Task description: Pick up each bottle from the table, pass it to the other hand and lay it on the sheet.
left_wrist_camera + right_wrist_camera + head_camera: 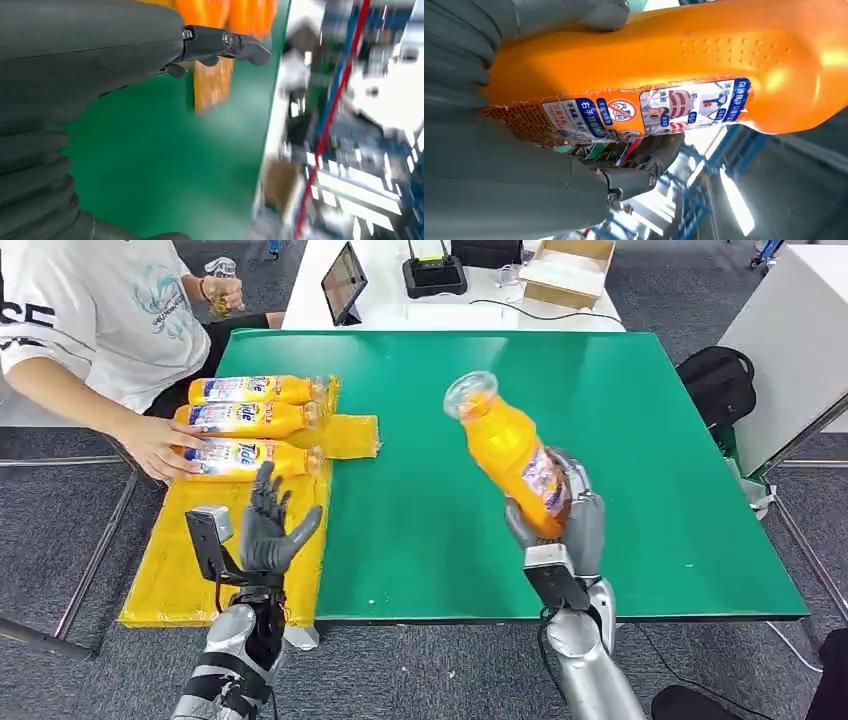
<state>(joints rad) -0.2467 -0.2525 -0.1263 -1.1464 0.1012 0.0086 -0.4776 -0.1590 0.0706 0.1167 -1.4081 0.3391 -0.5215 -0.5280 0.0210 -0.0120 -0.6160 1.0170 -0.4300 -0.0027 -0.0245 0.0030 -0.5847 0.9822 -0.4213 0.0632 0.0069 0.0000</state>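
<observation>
My right hand point(568, 522) grips an orange detergent bottle point(512, 454) by its lower body, lifted above the green table point(620, 440) and tilted with its clear cap toward the left. The right wrist view has the bottle point(704, 65) close up, label facing the camera, with dark fingers point(634, 175) under it. My left hand point(268, 525) is raised, holding nothing with its fingers spread, over the yellow sheet point(185, 570) at the table's left end; the left wrist view shows its fingers point(220, 45) extended. Three orange bottles point(245, 422) lie side by side on the sheet.
A person in a white shirt sits at the far left, one hand point(160, 445) resting against the nearest lying bottle. Behind the green table a white desk carries a tablet point(343, 282), a black device point(434, 276) and a cardboard box point(568, 270). A black bag point(718, 380) lies right.
</observation>
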